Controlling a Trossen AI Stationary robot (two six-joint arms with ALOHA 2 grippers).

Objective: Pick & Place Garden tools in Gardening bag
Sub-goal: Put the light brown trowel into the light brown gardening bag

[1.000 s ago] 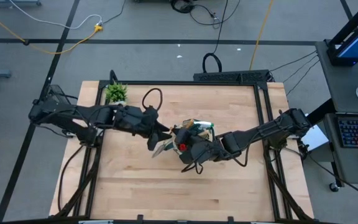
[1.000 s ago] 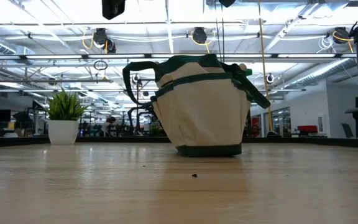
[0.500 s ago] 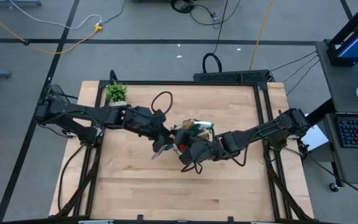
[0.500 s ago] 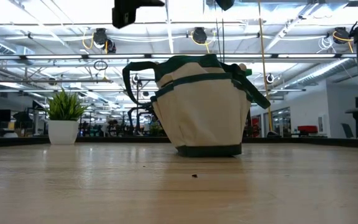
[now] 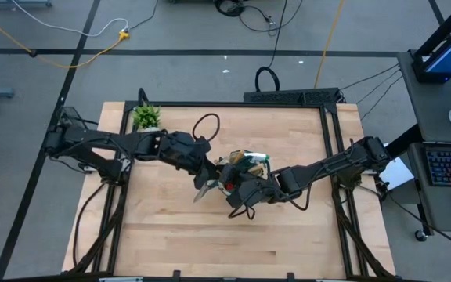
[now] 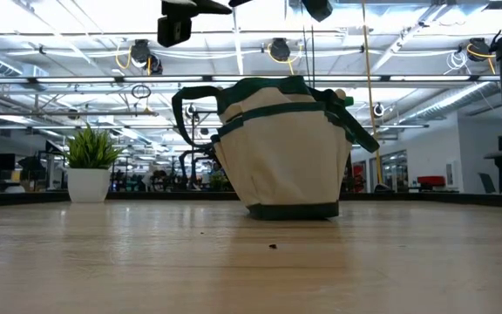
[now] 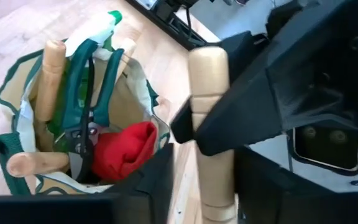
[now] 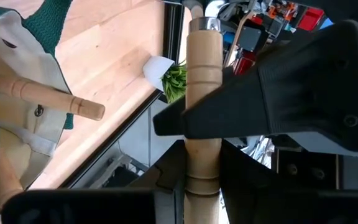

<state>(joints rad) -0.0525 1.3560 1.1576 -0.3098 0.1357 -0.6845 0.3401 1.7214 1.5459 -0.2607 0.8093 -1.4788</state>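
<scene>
The beige gardening bag (image 5: pixel 250 162) stands upright on its base near the table's middle; it also shows in the low view (image 6: pixel 277 148). Inside it are wooden handles (image 7: pixel 50 68), dark shears (image 7: pixel 79 134), a red glove (image 7: pixel 126 149) and a green spray bottle (image 7: pixel 107 22). Both grippers are above the bag's near-left side, the right one shut and the left one closing on one wooden-handled tool, whose pale metal blade (image 5: pixel 201 191) sticks out toward the near edge. My left gripper (image 5: pixel 208 177) comes from the left. My right gripper (image 5: pixel 229 188) comes from the right. My left gripper is closing on the tool's wooden handle (image 8: pixel 202 93) between its two fingers, about midway along, nearer the rounded free end. The fingers (image 8: pixel 272 102) lie across the handle. The tool is lifted clear of table and bag. My right gripper pinches the same wooden handle (image 7: pixel 209 106) between its two fingers, nearer the metal ferrule. The fingers (image 7: pixel 278 93) lie across the handle. Its own wrist view shows the handle (image 8: pixel 201 168) running up between its fingers.
A small potted green plant (image 5: pixel 146 117) stands at the far left corner; it also shows in the low view (image 6: pixel 90 161). The bag's dark loop handles (image 6: pixel 190 96) stick up and out. Bare wood (image 5: pixel 210 243) spreads across the near half of the table.
My left gripper has barely moved, staying beside my right gripper above the bag. The tool has stayed lifted, blade toward the near edge. The bag has kept still.
</scene>
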